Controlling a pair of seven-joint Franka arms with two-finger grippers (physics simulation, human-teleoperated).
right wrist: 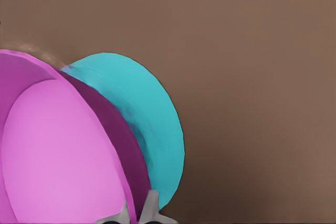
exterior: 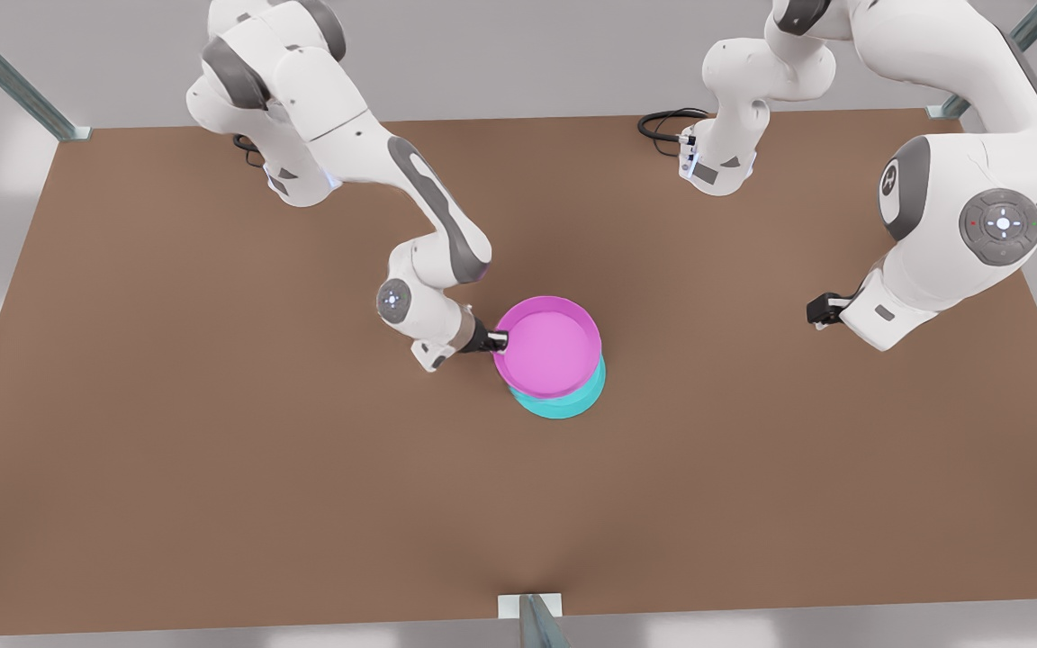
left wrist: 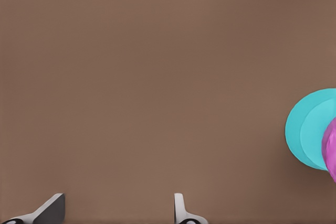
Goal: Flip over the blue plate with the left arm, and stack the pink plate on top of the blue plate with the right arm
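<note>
The pink plate (exterior: 547,346) sits over the blue plate (exterior: 572,402) near the table's middle, offset so a turquoise crescent shows below it. I cannot tell whether the two touch. My right gripper (exterior: 496,340), on the arm at the front view's left, is shut on the pink plate's rim. In the right wrist view the pink plate (right wrist: 58,156) is tilted in front of the blue plate (right wrist: 142,108), with my right gripper (right wrist: 139,216) pinching its rim. My left gripper (exterior: 820,310) waits at the front view's right, well away from the plates. It stands open (left wrist: 115,216) over bare table, with the blue plate (left wrist: 307,129) off to one side.
The brown table (exterior: 212,405) spreads wide around the plates. Both arm bases stand at the back edge, and a black cable (exterior: 662,121) loops by one. Metal frame posts (exterior: 532,621) stand at the table's edges.
</note>
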